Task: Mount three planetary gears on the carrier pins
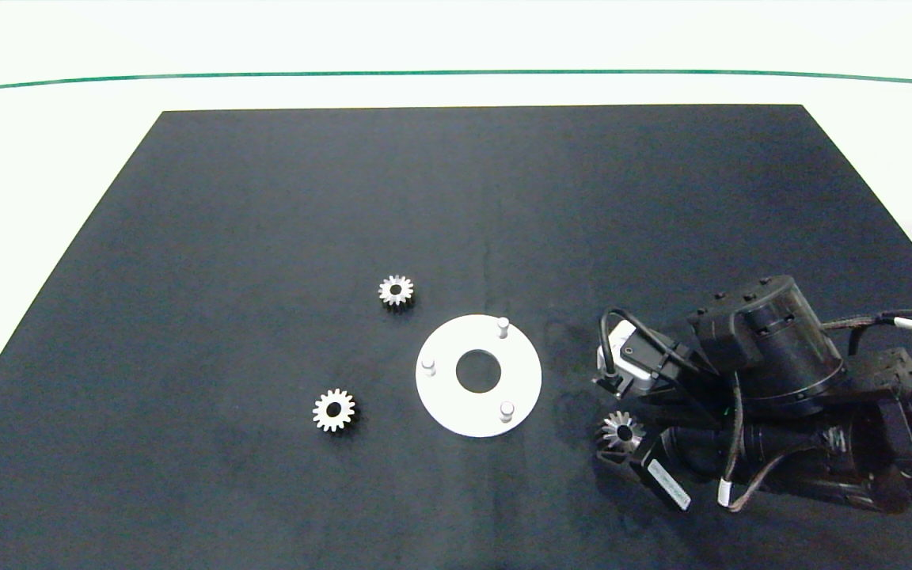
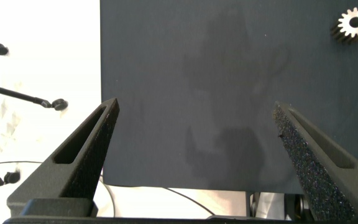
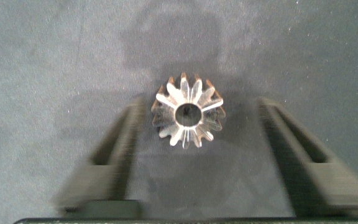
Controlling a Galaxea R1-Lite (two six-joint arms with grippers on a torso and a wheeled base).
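Note:
The white carrier disc [image 1: 444, 400] lies on the black mat with its three carrier pins [image 1: 503, 325] [image 1: 427, 366] [image 1: 507, 410] bare. Two planetary gears lie flat left of it, one at the back [image 1: 396, 291] and one nearer the front [image 1: 334, 410]. A third gear [image 1: 622, 432] [image 3: 189, 112] lies right of the disc. My right gripper [image 3: 199, 107] is open and straddles this gear, both fingers standing clear of it. My left gripper [image 2: 194, 106] is open and empty over the mat's edge, with one gear [image 2: 355, 23] far off to its side.
The black mat [image 1: 266, 198] covers most of the white table. The right arm [image 1: 765, 348] with its cables fills the mat's front right corner. Thin black cables [image 2: 48, 101] lie on the white table beside the mat.

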